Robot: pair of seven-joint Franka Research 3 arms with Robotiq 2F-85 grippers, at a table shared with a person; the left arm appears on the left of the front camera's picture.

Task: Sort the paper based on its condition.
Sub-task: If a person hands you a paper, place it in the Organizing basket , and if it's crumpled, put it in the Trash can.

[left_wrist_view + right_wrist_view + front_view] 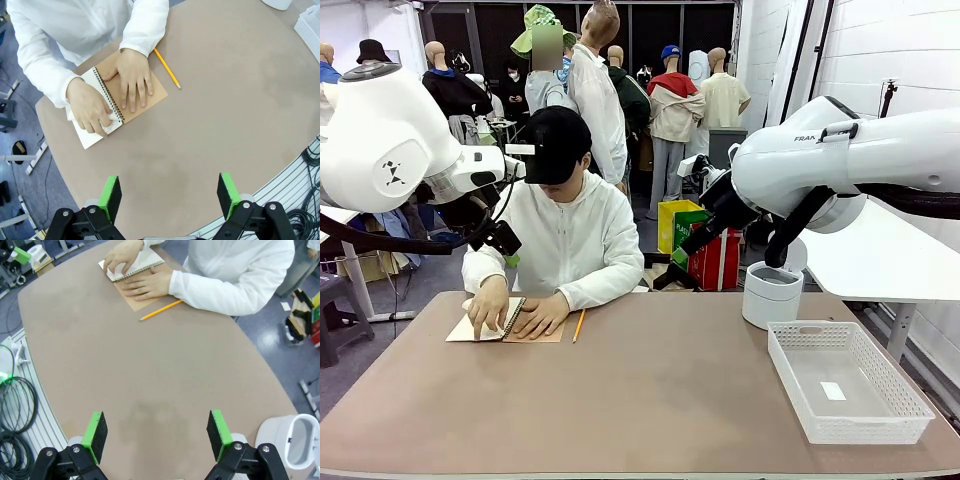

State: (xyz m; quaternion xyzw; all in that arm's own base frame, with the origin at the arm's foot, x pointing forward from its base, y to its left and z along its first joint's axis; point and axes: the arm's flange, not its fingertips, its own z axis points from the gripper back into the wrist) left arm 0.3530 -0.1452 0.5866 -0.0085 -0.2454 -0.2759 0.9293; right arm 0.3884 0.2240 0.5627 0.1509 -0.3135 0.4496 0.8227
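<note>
White paper (93,140) on the open notebook (150,95) at the far left of the desk (225,125), creased under one hand (90,107) of the person; other hand (132,75) flat on the brown cover. Yellow pencil (167,69) just beside the notebook. White mesh basket (848,385) and round white bin (772,295) close together, on the right. Left claw (170,197) wide open, gripping nothing, above bare desk; right claw (157,435) likewise wide open and empty.

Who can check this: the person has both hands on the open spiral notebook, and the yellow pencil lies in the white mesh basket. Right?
Not quite. The yellow pencil lies on the table beside the spiral notebook, not in the basket, as the left wrist view shows. The rest holds.
</note>
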